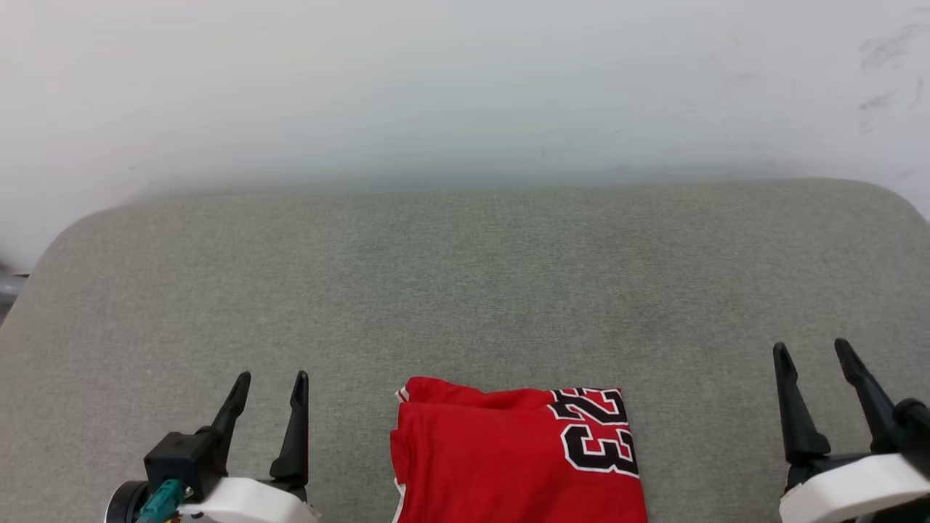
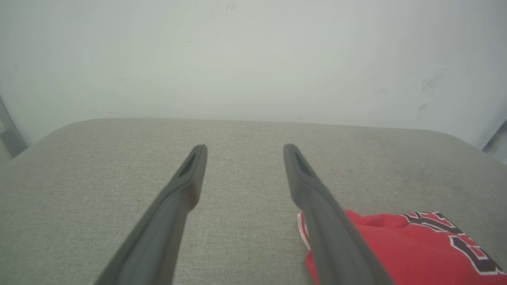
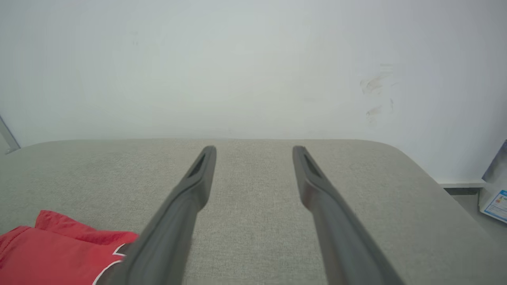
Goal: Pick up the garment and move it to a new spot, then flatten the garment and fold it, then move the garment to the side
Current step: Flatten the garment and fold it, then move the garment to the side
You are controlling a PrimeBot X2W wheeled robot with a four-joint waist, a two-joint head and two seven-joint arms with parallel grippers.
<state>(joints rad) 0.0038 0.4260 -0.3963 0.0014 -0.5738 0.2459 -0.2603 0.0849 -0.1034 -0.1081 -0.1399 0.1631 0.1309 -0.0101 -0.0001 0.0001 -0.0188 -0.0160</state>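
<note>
Left gripper (image 1: 272, 379) hovering over grey padded surface (image 1: 465, 276), fingers standing wide apart, gripping nothing. Right gripper (image 1: 811, 347) likewise standing spread, holding nothing. Garment (image 1: 494, 457) lying folded between both grippers, nearer left one, touching neither. Black "23" facing up on side toward right gripper. White wall (image 1: 465, 87) rising well beyond both sets of fingertips.
</note>
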